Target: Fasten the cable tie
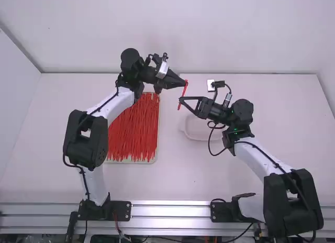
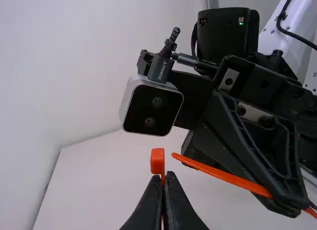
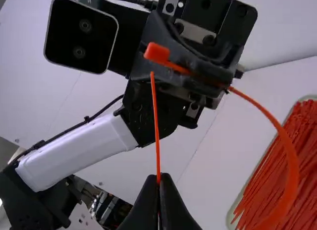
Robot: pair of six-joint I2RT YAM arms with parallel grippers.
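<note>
A red cable tie hangs in the air between both grippers, above the table's middle. My left gripper is shut just below the tie's square head. The strap loops away from that head and comes back as a thin tail. My right gripper is shut on that tail, close under the left one. In the right wrist view the head sits against the left gripper's black fingers, and the strap bows out in a wide curve. In the left wrist view the strap runs across the right gripper's black body.
A tan tray holding many loose red cable ties lies on the table under the left arm. A clear shallow container sits beneath the right gripper. The small grey block farther back is the right gripper's wrist camera.
</note>
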